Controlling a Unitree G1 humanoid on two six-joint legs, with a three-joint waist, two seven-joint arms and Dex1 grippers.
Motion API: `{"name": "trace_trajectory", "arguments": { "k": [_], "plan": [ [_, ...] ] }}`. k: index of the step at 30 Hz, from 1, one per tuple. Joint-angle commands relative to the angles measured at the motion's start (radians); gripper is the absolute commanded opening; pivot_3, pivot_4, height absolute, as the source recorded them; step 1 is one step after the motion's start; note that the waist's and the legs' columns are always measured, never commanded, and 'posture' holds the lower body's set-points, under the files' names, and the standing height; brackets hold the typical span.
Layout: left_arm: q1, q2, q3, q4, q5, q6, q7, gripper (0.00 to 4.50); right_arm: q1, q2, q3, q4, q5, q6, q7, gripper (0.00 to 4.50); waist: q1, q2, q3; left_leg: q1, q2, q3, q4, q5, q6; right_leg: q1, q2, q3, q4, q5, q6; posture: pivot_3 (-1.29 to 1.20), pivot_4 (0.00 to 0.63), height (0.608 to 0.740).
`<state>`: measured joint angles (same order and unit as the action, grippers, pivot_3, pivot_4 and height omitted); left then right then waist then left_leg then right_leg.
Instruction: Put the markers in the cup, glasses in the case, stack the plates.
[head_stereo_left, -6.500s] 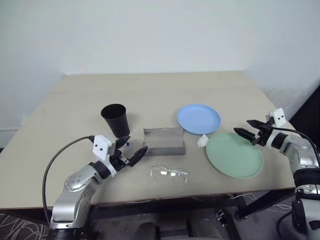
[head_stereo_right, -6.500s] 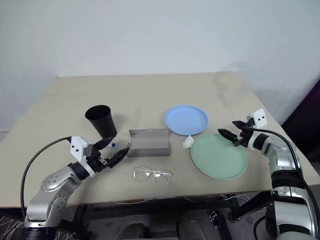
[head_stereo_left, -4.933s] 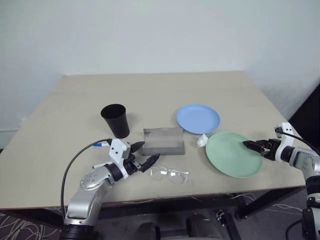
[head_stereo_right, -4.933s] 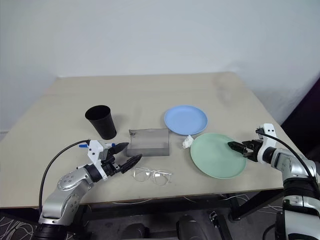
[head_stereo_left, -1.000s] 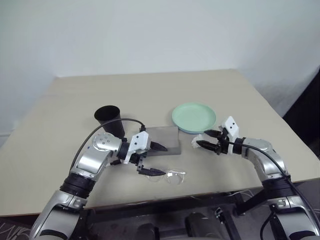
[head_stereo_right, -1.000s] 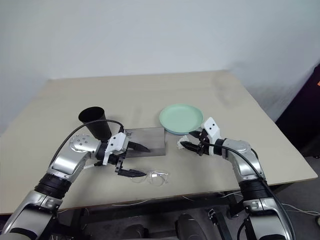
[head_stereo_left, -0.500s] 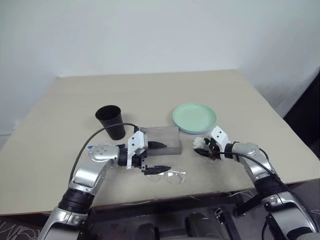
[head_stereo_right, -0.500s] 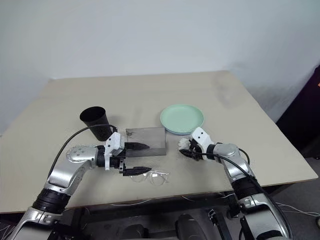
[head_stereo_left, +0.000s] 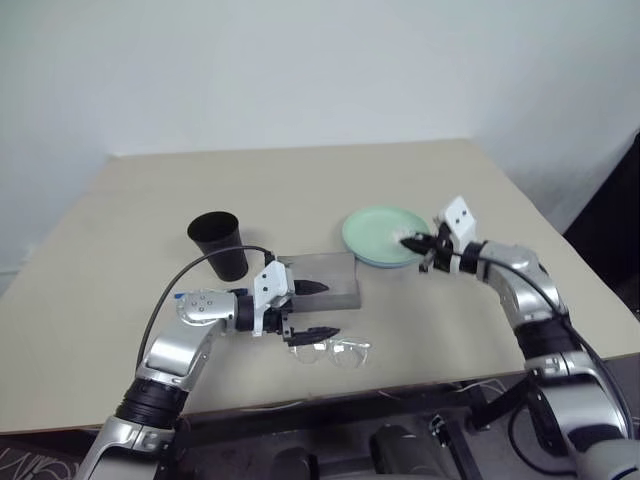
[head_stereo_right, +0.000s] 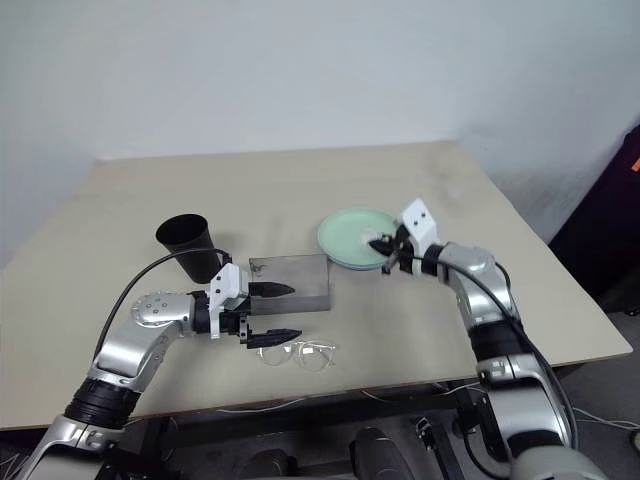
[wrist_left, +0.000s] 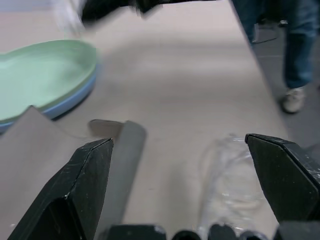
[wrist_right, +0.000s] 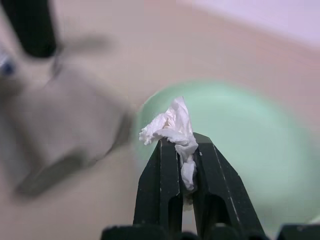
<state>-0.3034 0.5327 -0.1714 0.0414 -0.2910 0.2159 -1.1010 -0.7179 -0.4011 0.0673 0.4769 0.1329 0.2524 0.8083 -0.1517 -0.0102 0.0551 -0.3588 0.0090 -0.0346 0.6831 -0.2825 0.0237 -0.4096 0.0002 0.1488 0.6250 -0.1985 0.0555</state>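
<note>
The mint green plate (head_stereo_left: 380, 232) lies on the light blue plate (wrist_left: 76, 99), stacked right of the grey case (head_stereo_left: 322, 281). The glasses (head_stereo_left: 338, 350) lie in front of the case. My left gripper (head_stereo_left: 338, 309) is open, one finger over the case, the other by the glasses' left lens. My right gripper (head_stereo_left: 420, 243) is shut on a small white lump (wrist_right: 172, 125), held above the green plate's near right rim. The black cup (head_stereo_left: 220, 243) stands left of the case. A marker's blue cap (head_stereo_left: 178, 296) peeks out by my left forearm.
The table's front edge (head_stereo_left: 330, 400) runs close in front of the glasses. A person's legs (wrist_left: 295, 50) stand beyond the table's side. Bare tabletop (head_stereo_left: 300, 190) stretches behind the cup and plates.
My right gripper closed on the white lump beside the plates and lifted it up over the green plate. The left gripper stayed open by the case and glasses.
</note>
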Motion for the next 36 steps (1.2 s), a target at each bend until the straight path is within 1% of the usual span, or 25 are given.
{"name": "trace_trajectory", "arguments": {
  "k": [1, 6, 8, 10, 13, 14, 16, 20, 22, 25, 27, 32, 36],
  "plan": [
    [-0.061, -0.041, 0.044, 0.039, 0.014, -0.029, 0.084, 4.5, -0.086, 0.033, 0.006, 0.141, -0.049, -0.08, -0.063, 0.03, 0.001, -0.001, 0.0, 0.0, 0.0, 0.0, 0.0, 0.0, 0.0, 0.0, 0.0, 0.0, 0.0, 0.0, 0.0, 0.0, 0.0, 0.74],
    [-0.087, -0.11, 0.048, 0.082, 0.062, -0.053, 0.212, 4.5, -0.198, 0.079, 0.031, 0.411, -0.12, -0.208, -0.138, 0.03, 0.001, -0.001, -0.001, -0.001, -0.001, -0.001, -0.001, 0.0, 0.0, 0.0, -0.001, 0.0, -0.001, 0.0, 0.0, 0.0, 0.0, 0.74],
    [-0.08, -0.128, 0.047, 0.077, 0.073, -0.047, 0.246, 4.5, -0.229, 0.087, 0.03, 0.483, -0.131, -0.245, -0.147, 0.63, 0.001, -0.001, -0.001, -0.002, -0.001, -0.001, -0.002, 0.0, 0.0, -0.001, -0.002, 0.0, -0.002, 0.0, 0.0, 0.0, 0.0, 0.74],
    [-0.071, -0.136, 0.045, 0.068, 0.08, -0.043, 0.262, 4.5, -0.25, 0.091, 0.022, 0.529, -0.135, -0.27, -0.15, 1.11, 0.0, -0.001, -0.001, -0.002, -0.002, -0.001, -0.003, 0.0, 0.0, -0.001, -0.002, 0.001, -0.002, 0.002, -0.002, 0.0, 0.0, 0.74],
    [-0.047, -0.14, 0.041, 0.042, 0.082, -0.037, 0.271, 4.5, -0.269, 0.091, 0.016, 0.571, -0.139, -0.295, -0.143, 2.15, -0.001, -0.001, -0.001, -0.002, -0.002, -0.001, -0.004, 0.0, 0.0, -0.001, -0.002, 0.0, -0.001, 0.002, -0.003, 0.0, 0.0, 0.74],
    [-0.041, -0.139, 0.04, 0.036, 0.082, -0.035, 0.272, 4.5, -0.269, 0.09, 0.016, 0.574, -0.139, -0.305, -0.133, 2.54, -0.001, -0.001, -0.001, -0.001, -0.001, -0.001, -0.004, 0.0, 0.0, -0.001, -0.002, 0.0, -0.001, 0.002, -0.002, 0.0, 0.0, 0.74],
    [-0.032, -0.134, 0.041, 0.027, 0.081, -0.034, 0.27, 4.5, -0.263, 0.086, 0.015, 0.567, -0.137, -0.323, -0.115, 3.18, -0.001, -0.001, -0.001, -0.001, -0.001, -0.001, -0.004, 0.0, 0.0, -0.001, -0.001, 0.0, -0.001, 0.0, 0.0, 0.0, 0.0, 0.74],
    [-0.036, -0.104, 0.048, 0.028, 0.074, -0.03, 0.236, 4.5, -0.233, 0.069, 0.007, 0.522, -0.122, -0.335, -0.063, 3.18, -0.001, 0.0, -0.001, -0.001, -0.001, -0.001, -0.002, 0.0, 0.0, -0.001, -0.001, 0.0, 0.0, 0.0, 0.001, 0.0, 0.0, 0.74],
    [-0.043, -0.077, 0.039, 0.028, 0.068, -0.032, 0.189, 4.5, -0.214, 0.06, -0.001, 0.493, -0.115, -0.339, -0.05, 3.18, -0.001, 0.0, -0.001, -0.001, -0.001, -0.001, -0.002, 0.0, 0.0, 0.0, -0.001, 0.0, -0.001, 0.0, 0.001, 0.0, 0.0, 0.74],
    [-0.057, -0.024, 0.014, 0.034, 0.07, -0.048, 0.094, 4.5, -0.162, 0.044, -0.031, 0.391, -0.055, -0.322, 0.038, 3.18, 0.0, 0.0, -0.001, -0.001, -0.001, -0.001, -0.002, 0.0, 0.0, 0.0, -0.001, 0.0, -0.001, 0.0, 0.001, 0.0, 0.0, 0.74],
    [-0.067, -0.005, 0.005, 0.045, 0.076, -0.057, 0.057, 4.5, -0.133, 0.039, -0.044, 0.331, -0.029, -0.299, 0.078, 3.18, -0.001, 0.0, -0.001, -0.001, -0.001, -0.001, -0.003, 0.0, 0.0, -0.001, -0.001, 0.0, -0.001, 0.0, 0.001, 0.0, 0.0, 0.74],
    [-0.16, 0.087, -0.071, 0.144, 0.113, -0.098, -0.153, 4.5, 0.027, -0.002, -0.028, 0.063, 0.058, -0.183, 0.244, 3.18, 0.001, 0.0, -0.001, -0.001, -0.001, -0.002, -0.002, 0.0, 0.0, 0.0, -0.001, -0.001, -0.001, 0.0, 0.001, 0.0, 0.0, 0.74],
    [-0.231, 0.089, -0.122, 0.203, 0.118, -0.114, -0.266, 4.5, 0.146, -0.042, -0.007, -0.155, 0.13, -0.067, 0.343, 3.18, 0.001, 0.0, 0.0, -0.001, -0.001, -0.002, -0.001, 0.0, 0.0, 0.0, 0.0, -0.001, -0.001, 0.0, 0.001, 0.0, 0.0, 0.74]
  ]
}}
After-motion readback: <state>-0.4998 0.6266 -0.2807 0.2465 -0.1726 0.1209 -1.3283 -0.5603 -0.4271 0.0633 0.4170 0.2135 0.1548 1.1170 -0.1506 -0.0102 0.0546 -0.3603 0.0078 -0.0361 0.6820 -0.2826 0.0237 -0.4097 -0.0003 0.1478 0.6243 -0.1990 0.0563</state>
